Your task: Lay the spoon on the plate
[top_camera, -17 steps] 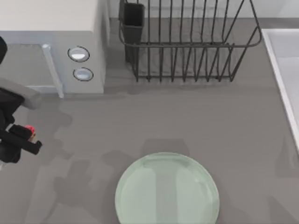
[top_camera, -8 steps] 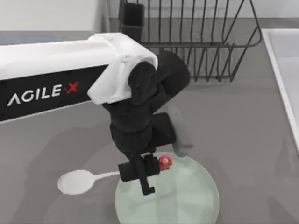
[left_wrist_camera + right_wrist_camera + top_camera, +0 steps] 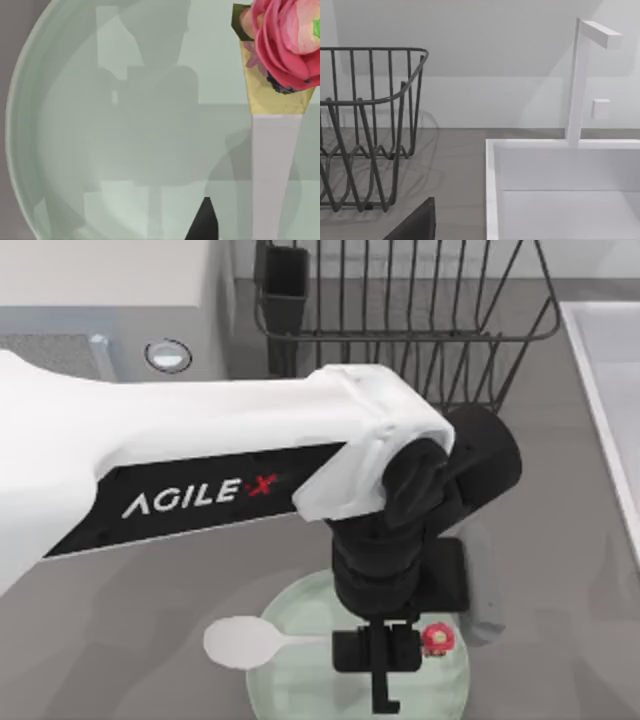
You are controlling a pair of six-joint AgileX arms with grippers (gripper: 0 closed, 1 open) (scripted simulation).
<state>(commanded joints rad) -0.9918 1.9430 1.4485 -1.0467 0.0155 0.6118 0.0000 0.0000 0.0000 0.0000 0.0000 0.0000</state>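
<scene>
My left arm reaches in from the left, and its gripper hangs over the pale mint-green plate at the table's front middle, shut on the white spoon. The spoon lies level, with its oval bowl out over the plate's left rim and a small red flower ornament at the handle's end on the right. The left wrist view looks down on the plate, with the white handle and the pink flower close above it. Whether the spoon touches the plate I cannot tell. A dark part of my right gripper edges the right wrist view.
A black wire dish rack stands at the back middle, with a dark cup at its left end. A grey appliance with a round knob sits at the back left. A white sink runs along the right edge, with a faucet behind it.
My left arm has swung from the far left to over the plate and carried the spoon to the right, so more of the handle now lies above the plate.
</scene>
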